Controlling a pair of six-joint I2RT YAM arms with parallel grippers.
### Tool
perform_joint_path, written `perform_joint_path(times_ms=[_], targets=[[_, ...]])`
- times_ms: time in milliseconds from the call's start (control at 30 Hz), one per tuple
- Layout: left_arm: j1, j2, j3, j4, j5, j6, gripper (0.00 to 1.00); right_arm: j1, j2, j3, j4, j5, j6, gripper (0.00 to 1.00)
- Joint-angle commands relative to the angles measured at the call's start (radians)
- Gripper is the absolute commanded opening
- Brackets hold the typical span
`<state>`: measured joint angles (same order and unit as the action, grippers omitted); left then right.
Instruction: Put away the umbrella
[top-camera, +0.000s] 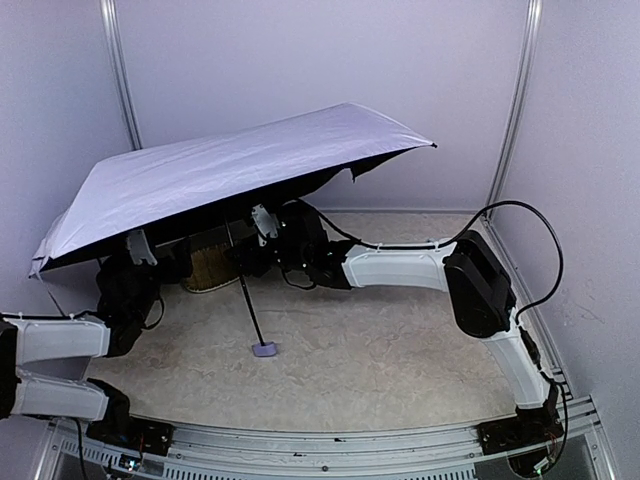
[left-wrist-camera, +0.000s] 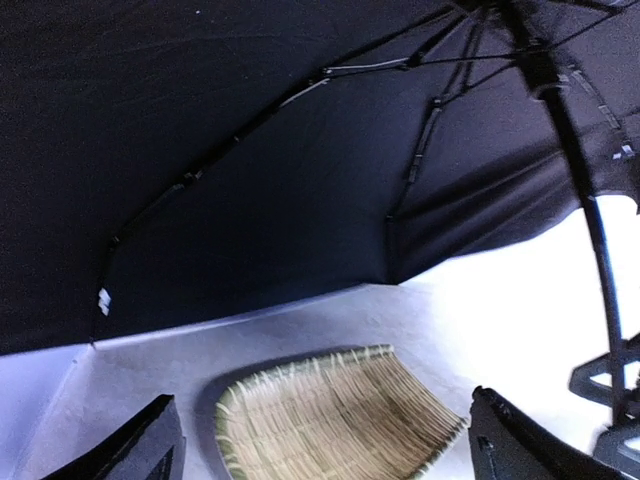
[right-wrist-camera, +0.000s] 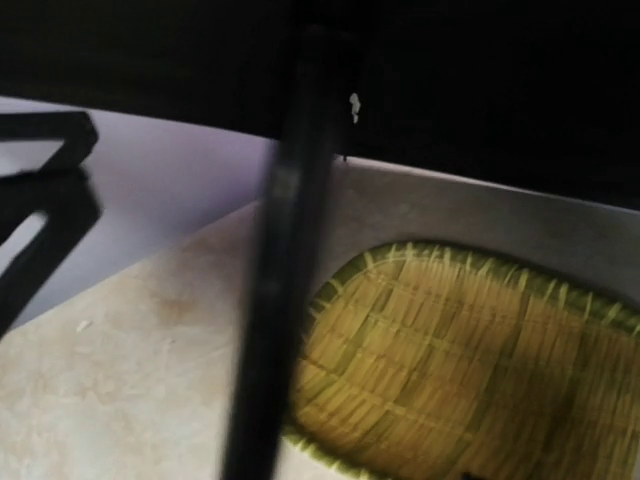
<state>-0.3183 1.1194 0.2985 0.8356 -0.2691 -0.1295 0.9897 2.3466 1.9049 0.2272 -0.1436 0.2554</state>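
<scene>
The right pincer (top-camera: 248, 262) reaches in under the open umbrella's pale lavender-white fabric canopy (top-camera: 240, 165) and sits right by the upper part of the thin black shaft (top-camera: 252, 310), on the shaft's right. In the right wrist view the shaft fills the near field as a blurred dark bar running almost top to bottom. The jaws still stand apart, closing but not yet clamped on it.

The left pincer (left-wrist-camera: 320, 455) is well to the left of the shaft, jaws wide apart with nothing between them, looking up at the canopy's black underside.

The shaft leans. Its small lavender handle (top-camera: 265, 349) rests on the beige counter (top-camera: 380, 350), and the rod rises from there toward the far left into the canopy. Beyond the shaft lies a woven straw tray (right-wrist-camera: 450, 360).

The right arm is much the nearer. Any grip should cross the shaft's long axis squarely, high on the rod.
</scene>
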Motion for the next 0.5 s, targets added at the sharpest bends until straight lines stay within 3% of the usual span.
perform_joint_path(times_ms=[0, 267, 367, 467], targets=[[-0.034, -0.021, -0.030, -0.004, -0.017, -0.011, 0.95, -0.004, 0.055, 0.072, -0.001, -0.037, 0.062, 0.53], [-0.085, -0.071, -0.054, -0.020, 0.047, -0.012, 0.89, -0.007, 0.005, 0.081, 0.002, -0.005, 0.111, 0.09], [-0.130, -0.087, -0.062, -0.027, 0.162, -0.013, 0.88, -0.006, -0.078, 0.032, 0.005, 0.088, 0.113, 0.00], [-0.189, -0.086, -0.071, -0.005, 0.291, -0.023, 0.88, -0.001, -0.196, -0.084, 0.077, 0.211, 0.117, 0.00]])
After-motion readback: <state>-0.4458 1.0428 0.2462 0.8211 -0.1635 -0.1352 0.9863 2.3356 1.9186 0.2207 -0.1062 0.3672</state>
